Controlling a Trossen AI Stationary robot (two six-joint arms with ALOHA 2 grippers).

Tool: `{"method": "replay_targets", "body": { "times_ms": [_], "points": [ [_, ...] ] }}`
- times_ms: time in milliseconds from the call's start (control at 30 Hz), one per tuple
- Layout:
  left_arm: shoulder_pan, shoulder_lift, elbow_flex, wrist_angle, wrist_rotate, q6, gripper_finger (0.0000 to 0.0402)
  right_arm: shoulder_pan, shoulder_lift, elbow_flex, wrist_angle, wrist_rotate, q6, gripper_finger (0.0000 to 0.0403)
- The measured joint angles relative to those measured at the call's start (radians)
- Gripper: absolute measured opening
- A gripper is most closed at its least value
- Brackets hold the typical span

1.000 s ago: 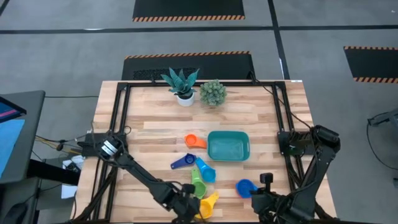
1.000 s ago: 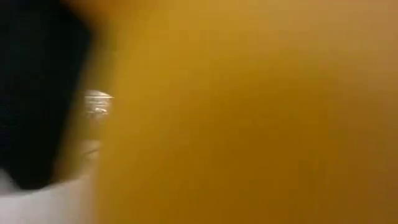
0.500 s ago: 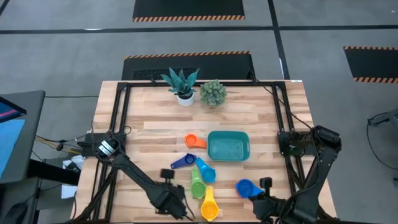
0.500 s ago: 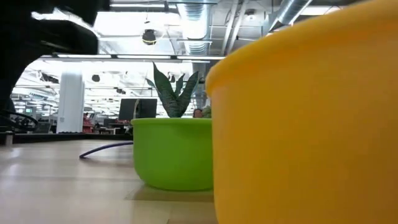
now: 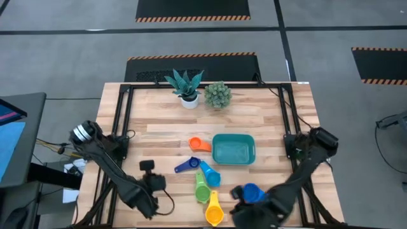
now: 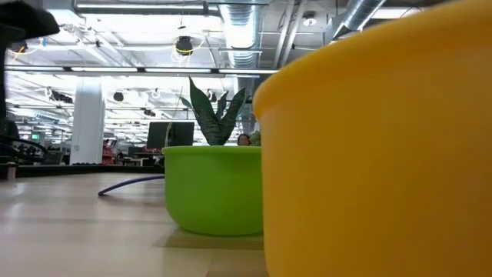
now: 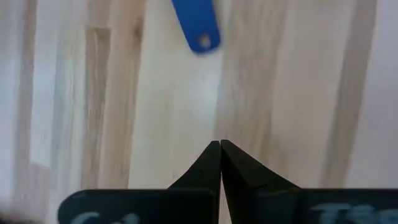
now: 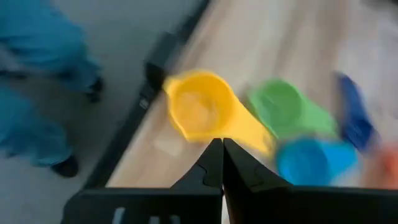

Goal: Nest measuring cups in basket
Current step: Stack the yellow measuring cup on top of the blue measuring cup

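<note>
Six measuring cups stand on the table in the high view: orange (image 5: 197, 144), dark blue (image 5: 186, 165), light blue (image 5: 210, 175), green (image 5: 202, 189), yellow (image 5: 213, 210) and blue (image 5: 252, 193). No red cup shows. The teal basket (image 5: 233, 149) sits right of the orange cup and holds no cups. My left gripper (image 5: 156, 186) is shut, hovering left of the cups; its wrist view shows the dark blue handle (image 7: 198, 28) ahead. My right gripper (image 5: 234, 205) is shut, between the yellow and blue cups; its wrist view shows the yellow cup (image 8: 199, 112) just beyond the fingertips.
Two potted plants (image 5: 189, 86) (image 5: 218, 94) stand at the far edge. The yellow cup (image 6: 377, 154) sits close to the near edge and fills the low view beside the green cup (image 6: 215, 188). A person in teal clothing (image 8: 37, 62) stands beyond the table's edge.
My left gripper has drawn away from the yellow cup toward the table's left and a little farther in. The yellow cup now stands on the table by the near edge. My right gripper has moved left, past the blue cup toward the yellow one.
</note>
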Motion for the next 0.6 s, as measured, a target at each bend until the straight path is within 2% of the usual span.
{"method": "replay_targets", "body": {
  "times_ms": [67,167,367,600],
  "points": [
    [0.001,-0.047,-0.068,0.068,-0.039,-0.011,0.0,-0.038,0.045,0.006,0.031,-0.093,-0.088,0.0016],
    [0.008,-0.093,-0.136,0.111,-0.051,-0.012,0.0,-0.089,0.105,0.047,0.017,-0.171,-0.15,0.0023],
    [0.008,-0.109,-0.165,0.136,-0.062,-0.01,0.0,-0.127,0.127,0.134,-0.033,-0.195,-0.252,0.0036],
    [0.008,-0.105,-0.171,0.166,-0.064,-0.011,0.0,-0.126,0.132,0.143,-0.036,-0.32,-0.475,0.0052]
  ]
}}
